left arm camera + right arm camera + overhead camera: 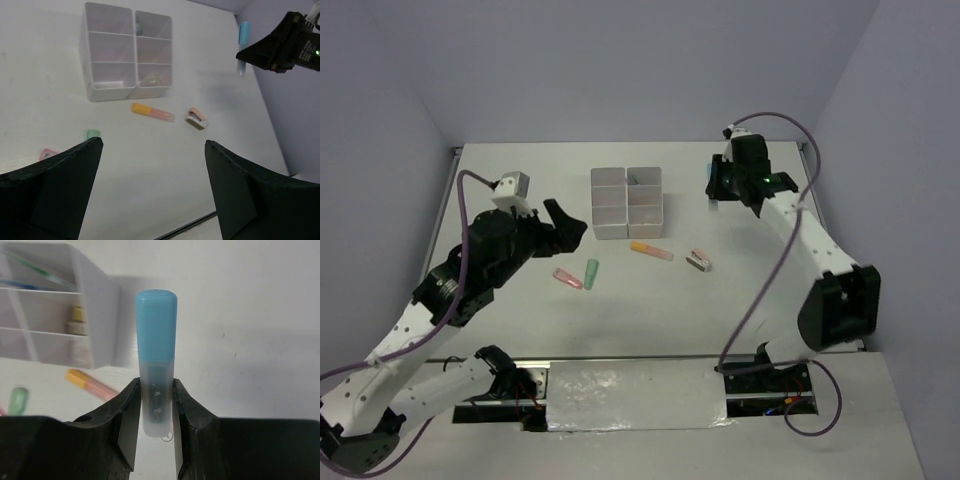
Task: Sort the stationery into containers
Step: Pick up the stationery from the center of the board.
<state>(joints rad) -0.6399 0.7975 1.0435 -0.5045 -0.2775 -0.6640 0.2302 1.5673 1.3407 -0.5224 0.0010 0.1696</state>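
1. Right gripper (154, 392) clamped on a blue marker (156, 325); fingers (127, 410) pressed against both sides of its pale body; blue cap sticking out past the fingertips.
2. Held off the right side of the containers (610, 228), level with their far row and apart from them; marker lifted clear of the table.
3. Left gripper (152, 150) with jaws spread wide and nothing between them; placed off the left of the containers' near corner, above the table.
4. White block of six open compartments, two by three; thin pens (638, 180) in the far right compartment; clear tape ring (150, 80) in the near right one; pale item in the near left one, too faint to name.
5. Orange-and-pink marker (651, 251) flat on the table, just in front of the containers' near right corner.
6. Small pink clip (698, 261) in front of the containers and further right, apart from that marker.
7. Green marker (591, 272) and pink marker (567, 278) in front of the containers' near left corner, just beside each other; pink one on the left.
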